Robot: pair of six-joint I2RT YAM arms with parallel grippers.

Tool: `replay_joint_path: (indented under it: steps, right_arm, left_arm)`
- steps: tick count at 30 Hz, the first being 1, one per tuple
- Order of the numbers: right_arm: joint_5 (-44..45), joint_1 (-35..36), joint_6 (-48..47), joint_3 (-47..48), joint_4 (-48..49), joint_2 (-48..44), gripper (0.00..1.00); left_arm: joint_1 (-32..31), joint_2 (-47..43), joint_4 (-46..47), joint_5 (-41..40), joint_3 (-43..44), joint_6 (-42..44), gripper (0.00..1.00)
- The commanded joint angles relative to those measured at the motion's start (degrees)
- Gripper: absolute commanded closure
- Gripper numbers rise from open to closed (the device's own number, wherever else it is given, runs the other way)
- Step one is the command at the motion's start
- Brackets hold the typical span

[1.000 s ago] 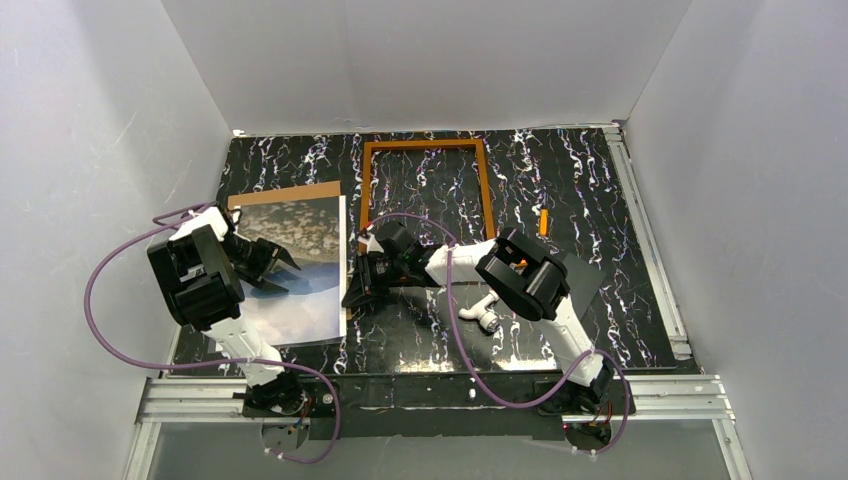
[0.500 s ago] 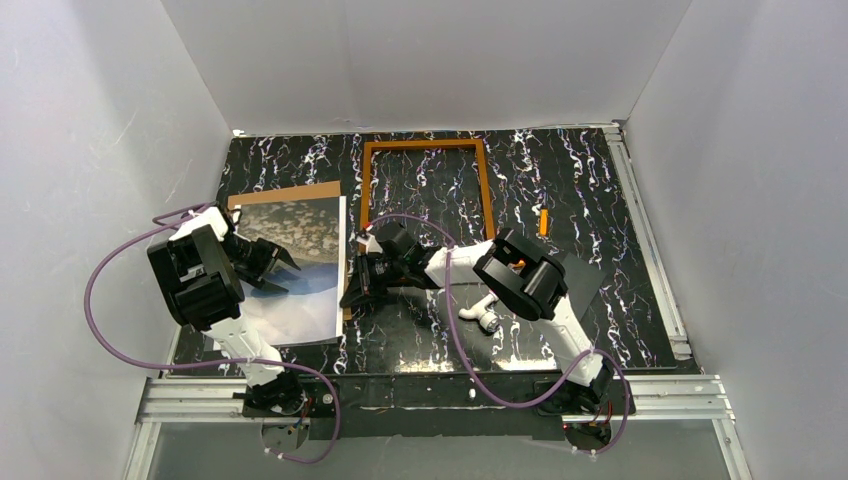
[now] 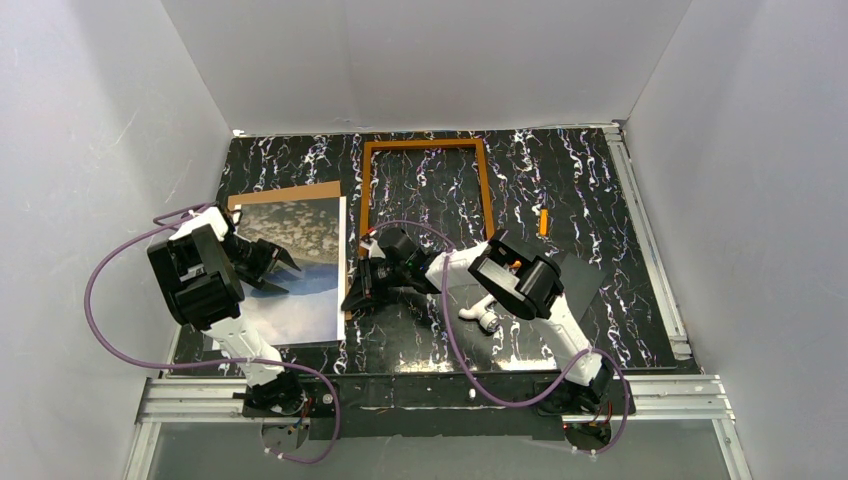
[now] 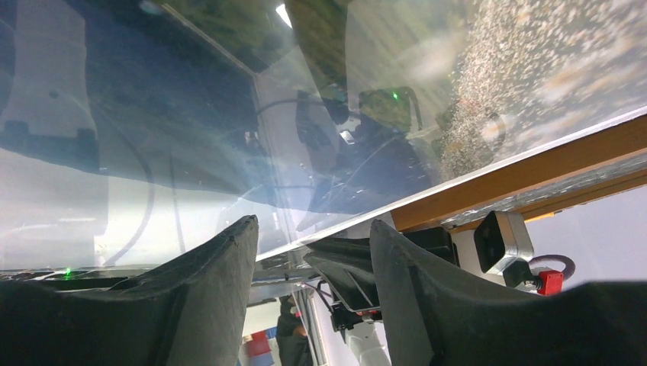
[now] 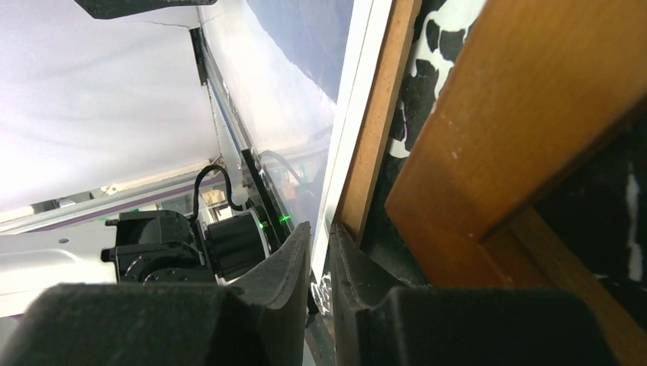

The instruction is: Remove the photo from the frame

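Note:
The photo (image 3: 298,262) lies face up at the left on a tan board (image 3: 300,190). The empty reddish-brown frame (image 3: 424,145) lies at the back centre. My left gripper (image 3: 285,272) hovers open over the photo's middle. In the left wrist view its jaws (image 4: 313,225) stand wide apart above the glossy print (image 4: 458,91), holding nothing. My right gripper (image 3: 352,298) is at the photo's right edge. In the right wrist view its jaws (image 5: 320,229) are almost closed, with the photo's white edge (image 5: 358,91) running into the gap, beside the board's edge (image 5: 378,114) and a frame bar (image 5: 519,114).
A small dark grey flat panel (image 3: 585,282) lies under the right arm. A small orange piece (image 3: 543,222) lies right of the frame. A white part (image 3: 482,312) sits near the right arm. White walls enclose the dark marbled table (image 3: 560,180).
My right gripper has stayed at the photo's right edge. The left gripper, photo and frame have not visibly moved.

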Motion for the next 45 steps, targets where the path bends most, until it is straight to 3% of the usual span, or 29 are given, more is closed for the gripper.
replay_joint_path:
  steps: [1, 9, 25, 33, 37, 45]
  right_arm:
    - [3.6, 1.1, 0.7, -1.9, -2.1, -1.5, 0.77]
    - [15.8, 3.7, -2.8, 1.9, -21.6, -5.4, 0.76]
    - [18.3, 3.6, -6.2, 9.1, -28.2, -2.3, 0.67]
    - [17.5, 2.8, -6.7, 8.5, -28.3, -3.5, 0.67]
    - [17.4, 3.9, -8.9, 2.1, -27.7, -10.3, 0.54]
    - [12.6, 5.9, -2.7, -5.8, -17.3, -13.6, 0.53]
  left_arm:
    - [0.1, 1.5, -7.4, -0.3, -0.4, -0.2, 0.46]
    - [0.1, 1.8, -7.4, -0.5, -0.5, -0.4, 0.46]
    - [0.1, 3.4, -8.3, -1.1, -0.7, -1.2, 0.48]
    - [0.1, 4.4, -8.7, -0.7, -0.6, -1.6, 0.48]
    - [0.0, 4.5, -8.8, -0.2, -0.5, -1.4, 0.48]
    - [-1.0, -1.5, -8.3, 1.8, -1.1, 1.1, 0.42]
